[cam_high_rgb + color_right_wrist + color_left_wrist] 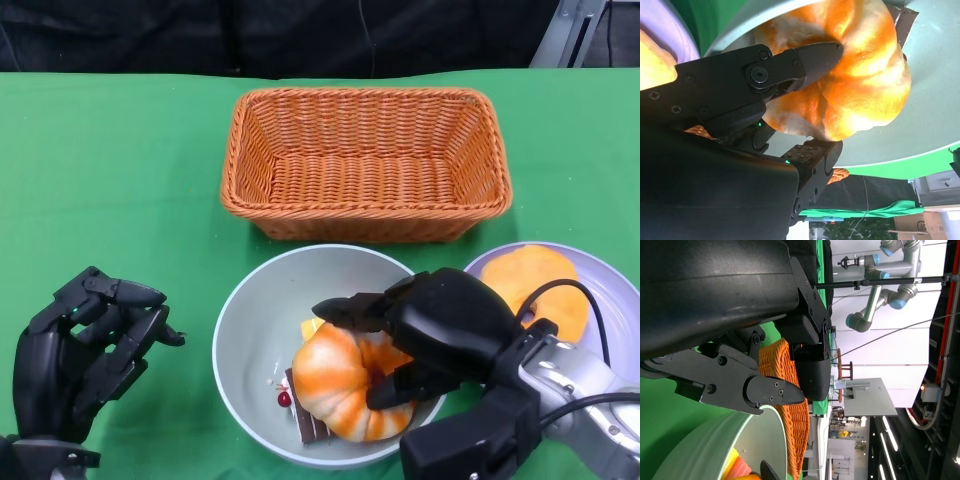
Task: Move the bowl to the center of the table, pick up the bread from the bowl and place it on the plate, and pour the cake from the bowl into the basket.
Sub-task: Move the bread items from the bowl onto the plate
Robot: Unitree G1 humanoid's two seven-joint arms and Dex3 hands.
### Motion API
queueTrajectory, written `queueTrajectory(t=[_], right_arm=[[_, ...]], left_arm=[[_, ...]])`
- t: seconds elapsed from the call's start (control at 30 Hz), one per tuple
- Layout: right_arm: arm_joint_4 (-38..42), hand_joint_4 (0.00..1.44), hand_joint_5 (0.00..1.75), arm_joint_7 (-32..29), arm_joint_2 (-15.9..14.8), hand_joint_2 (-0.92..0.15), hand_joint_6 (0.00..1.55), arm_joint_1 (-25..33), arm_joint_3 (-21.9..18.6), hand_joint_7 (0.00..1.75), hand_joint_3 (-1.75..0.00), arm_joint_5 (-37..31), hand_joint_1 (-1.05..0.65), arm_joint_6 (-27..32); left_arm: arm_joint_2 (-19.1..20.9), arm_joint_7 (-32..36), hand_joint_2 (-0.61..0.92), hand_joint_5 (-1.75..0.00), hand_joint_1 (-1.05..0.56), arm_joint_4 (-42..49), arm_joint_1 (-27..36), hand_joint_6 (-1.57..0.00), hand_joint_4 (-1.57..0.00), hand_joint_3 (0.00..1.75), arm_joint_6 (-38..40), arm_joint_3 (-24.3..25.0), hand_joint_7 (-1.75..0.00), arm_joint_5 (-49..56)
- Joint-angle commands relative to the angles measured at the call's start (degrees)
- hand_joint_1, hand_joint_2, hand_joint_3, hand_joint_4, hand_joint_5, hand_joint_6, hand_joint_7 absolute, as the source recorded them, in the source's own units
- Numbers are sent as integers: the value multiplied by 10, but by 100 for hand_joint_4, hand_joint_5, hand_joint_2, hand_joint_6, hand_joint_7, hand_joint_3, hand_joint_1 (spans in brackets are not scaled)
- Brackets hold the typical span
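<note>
Green table cloth point(120, 170) carries the bowl point(250, 300), where the right hand point(430, 335) reaches around the bread point(340, 375) for transfer to the plate point(610, 290); left hand point(85, 345) idles, fingers loosely curled, empty.

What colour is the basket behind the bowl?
Orange-brown woven wicker; the basket shows best in the head view.

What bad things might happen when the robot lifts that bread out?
The right hand is set to grip the bread only at one side, with fingers on its rounded top, so it might slip and drop back. The cake lies tucked under the bread in the bowl and could get dragged or squashed. The plate already holds an orange bread, so the new one may land on it or roll off.
</note>
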Motion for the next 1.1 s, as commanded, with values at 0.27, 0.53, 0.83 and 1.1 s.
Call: queueTrajectory(t=[0.27, 0.53, 0.83, 1.1], right_arm=[[17, 94, 8, -15, -2, -86, 72, 3, 19, 2, 0, -13, -45, -1], [67, 84, 76, -53, 5, -91, 89, -3, 13, 2, 0, 26, -23, -64], [87, 66, 118, -67, 6, -92, 94, -11, 14, 1, 0, 31, -19, -82], [139, 83, 95, -96, 27, -92, 113, -15, -1, 6, -4, 82, -17, -140]], left_arm=[[2, -2, 92, -135, -18, -9, 7, -83, -82, 32, -4, 0, -114, -5], [5, -3, 92, -134, -19, -2, 5, -83, -82, 31, -6, 1, -113, -2], [5, -4, 92, -134, -19, -2, 5, -84, -82, 31, -5, 1, -112, -3], [5, 1, 92, -134, -19, 6, 5, -84, -82, 31, -11, 1, -112, 3]])
